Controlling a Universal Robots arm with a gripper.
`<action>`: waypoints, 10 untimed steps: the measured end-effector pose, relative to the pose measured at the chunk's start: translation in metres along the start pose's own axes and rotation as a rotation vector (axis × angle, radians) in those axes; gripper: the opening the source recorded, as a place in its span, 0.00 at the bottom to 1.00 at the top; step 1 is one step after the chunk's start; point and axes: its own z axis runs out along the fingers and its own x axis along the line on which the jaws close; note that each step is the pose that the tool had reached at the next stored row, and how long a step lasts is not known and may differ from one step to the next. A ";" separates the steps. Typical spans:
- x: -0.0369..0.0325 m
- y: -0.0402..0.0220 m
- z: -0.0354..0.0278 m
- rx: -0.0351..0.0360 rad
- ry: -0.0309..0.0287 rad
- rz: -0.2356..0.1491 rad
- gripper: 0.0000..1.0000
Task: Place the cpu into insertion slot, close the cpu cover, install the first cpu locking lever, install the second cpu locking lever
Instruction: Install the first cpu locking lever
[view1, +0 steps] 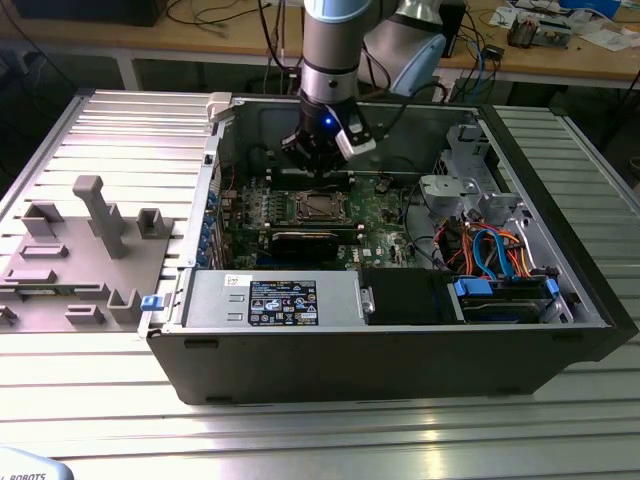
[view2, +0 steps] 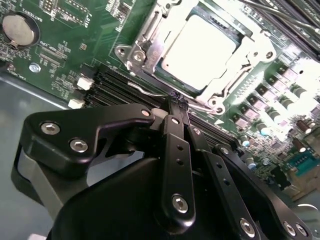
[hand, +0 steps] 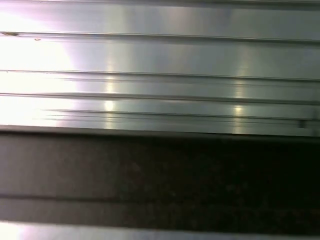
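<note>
The cpu (view2: 200, 47) lies flat in the insertion slot (view1: 318, 207) on the green board, its silvery top facing up. The cpu cover (view2: 150, 47) lies down around it as a metal frame, and the chip shows through its window. A thin wire locking lever (view2: 150, 92) runs along the socket's near side. My gripper (view2: 176, 98) is shut, and its black fingertips touch or hover just over that lever at the socket's edge; I cannot tell which. In the exterior view the gripper (view1: 318, 160) hangs inside the open computer case, just behind the socket.
Long black memory slots (view2: 107, 85) flank the socket. A coin battery (view2: 20, 29) sits on the board. The case holds a power supply (view1: 285, 300), a drive cage and cables (view1: 490, 250). A grey fixture (view1: 90, 250) stands on the ribbed metal table (hand: 160, 55).
</note>
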 end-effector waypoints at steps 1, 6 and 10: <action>-0.0018 -0.0001 0.0006 -0.0007 0.0008 0.000 0.11; -0.0082 -0.0004 0.0031 -0.0035 0.0033 0.000 0.11; -0.0126 -0.0007 0.0052 -0.0040 0.0050 0.000 0.11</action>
